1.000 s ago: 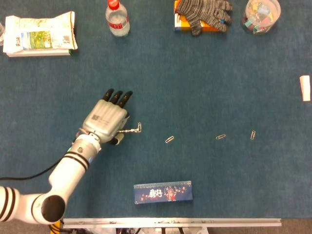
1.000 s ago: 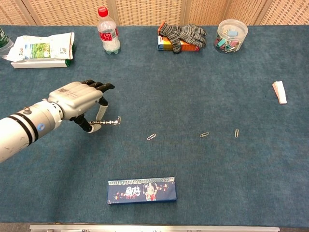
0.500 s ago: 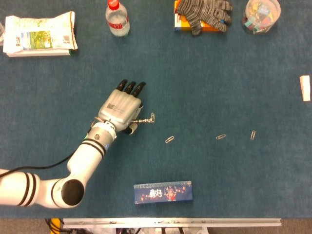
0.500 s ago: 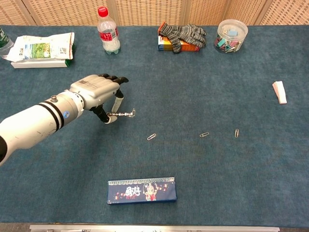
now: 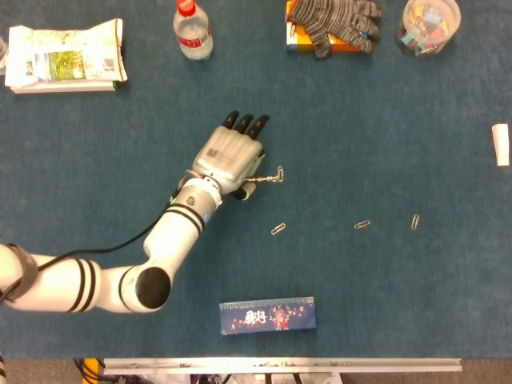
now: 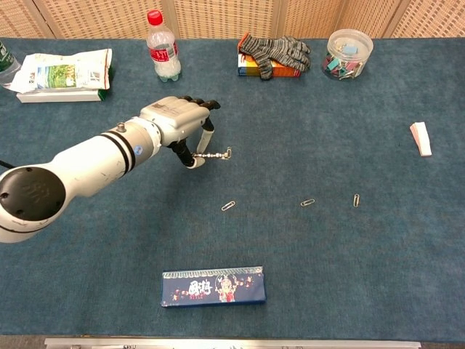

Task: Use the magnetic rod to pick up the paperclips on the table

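My left hand holds a thin metal magnetic rod pointing right above the blue table. A paperclip hangs on the rod's tip. Three paperclips lie loose on the cloth: one below and right of the hand, one further right, and one beyond it. The right hand shows in neither view.
A blue box lies near the front edge. Along the back stand a snack bag, a water bottle, gloves on an orange box and a tub of clips. A white object lies at the right edge.
My left hand has carried the rod, with the paperclip on its tip, up and to the right across the table. The three loose paperclips have stayed put.
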You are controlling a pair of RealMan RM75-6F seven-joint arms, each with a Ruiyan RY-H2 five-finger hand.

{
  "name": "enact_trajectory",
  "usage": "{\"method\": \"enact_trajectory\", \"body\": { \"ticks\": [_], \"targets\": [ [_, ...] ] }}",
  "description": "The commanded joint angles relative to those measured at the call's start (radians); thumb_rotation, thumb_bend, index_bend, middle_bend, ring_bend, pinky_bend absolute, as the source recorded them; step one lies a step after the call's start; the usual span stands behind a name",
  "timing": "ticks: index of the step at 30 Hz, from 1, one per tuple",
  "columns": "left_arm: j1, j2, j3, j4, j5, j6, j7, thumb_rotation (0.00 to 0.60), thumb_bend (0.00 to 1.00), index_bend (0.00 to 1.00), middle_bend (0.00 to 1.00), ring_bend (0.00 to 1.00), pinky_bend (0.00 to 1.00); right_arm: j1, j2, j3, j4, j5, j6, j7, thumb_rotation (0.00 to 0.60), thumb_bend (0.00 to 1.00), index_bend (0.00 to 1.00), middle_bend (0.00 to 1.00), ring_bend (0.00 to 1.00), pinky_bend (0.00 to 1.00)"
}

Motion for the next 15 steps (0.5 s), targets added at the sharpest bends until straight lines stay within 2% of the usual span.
{"method": "enact_trajectory", "body": {
  "ticks": [1,11,14,15],
  "targets": [
    [-0.029,-0.023,-0.022,0.033,-0.014,-0.025,-0.020,0.600,0.32,0.60,0.00,0.00,0.00,-0.001,0.000,0.001,0.000,0.001,0.000,0.000,0.600,0.04,0.26,0.24,0.18,0.30],
    [-0.081,-0.083,-0.048,0.115,-0.028,-0.069,-0.082,0.600,0.32,0.57,0.00,0.00,0.00,0.000,-0.001,0.004,0.002,0.004,-0.005,-0.002,0.600,0.04,0.26,0.24,0.18,0.30],
    [-0.094,-0.098,-0.062,0.134,-0.032,-0.070,-0.102,0.600,0.32,0.48,0.00,0.00,0.00,0.001,-0.003,0.005,0.003,0.006,-0.011,-0.006,0.600,0.04,0.26,0.24,0.18,0.30],
    [-0.098,-0.101,-0.065,0.139,-0.034,-0.071,-0.106,0.600,0.32,0.42,0.00,0.00,0.00,0.002,-0.004,0.004,0.003,0.006,-0.012,-0.007,0.600,0.04,0.26,0.24,0.18,0.30]
  ]
}}
